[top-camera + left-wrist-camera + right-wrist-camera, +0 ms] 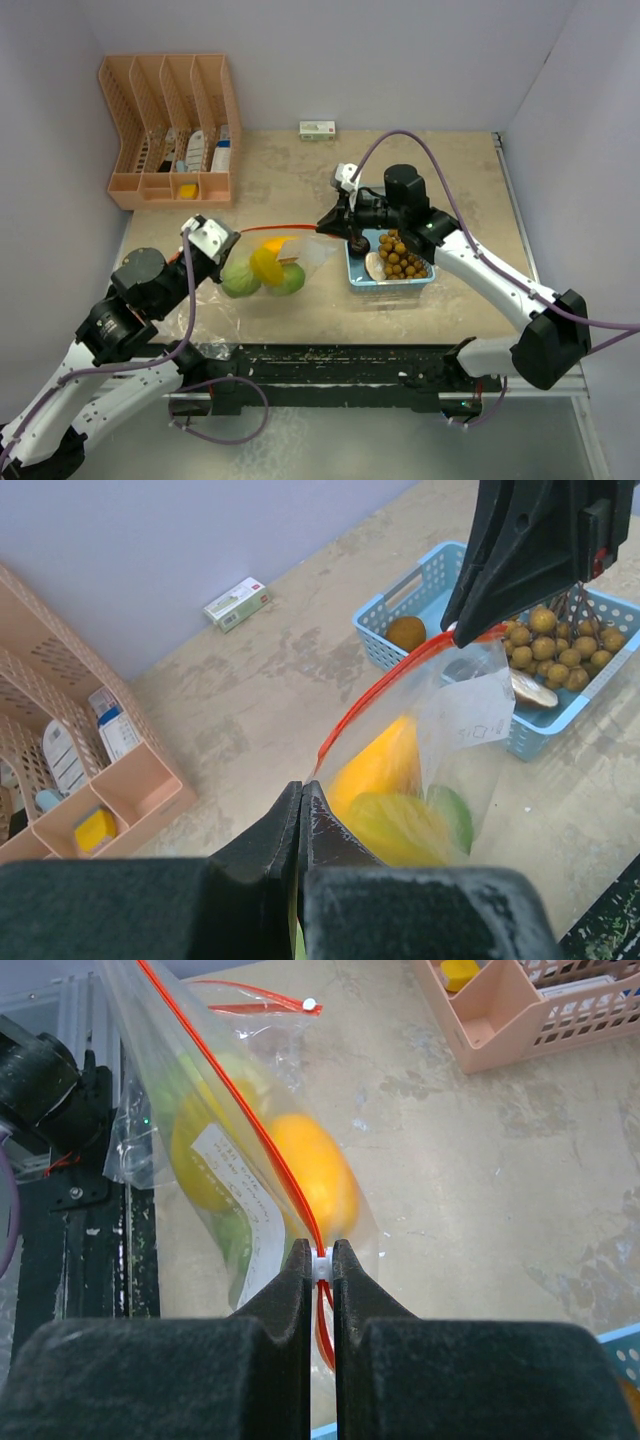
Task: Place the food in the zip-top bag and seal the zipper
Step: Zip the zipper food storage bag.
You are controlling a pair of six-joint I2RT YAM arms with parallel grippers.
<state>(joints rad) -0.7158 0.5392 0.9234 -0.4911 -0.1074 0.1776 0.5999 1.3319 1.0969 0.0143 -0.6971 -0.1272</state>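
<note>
Beige table (450,170) — left pincer (302,805) and right pincer (320,1253) clamp the bag (160,1080); only right wrist shows the slider (320,1267).

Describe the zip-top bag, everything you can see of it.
The zip-top bag is clear thin plastic with a red zipper strip and a white label. It hangs stretched between the left gripper and right gripper, both shut on its top ends. Yellow, orange and green food sits inside.

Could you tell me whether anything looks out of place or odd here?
Yes: left gripper and right gripper pinch the zip-top bag at its zipper as if sealing, yet the bunch of brown balls, beige slice and brown lump lie in the blue tray, outside it.
</note>
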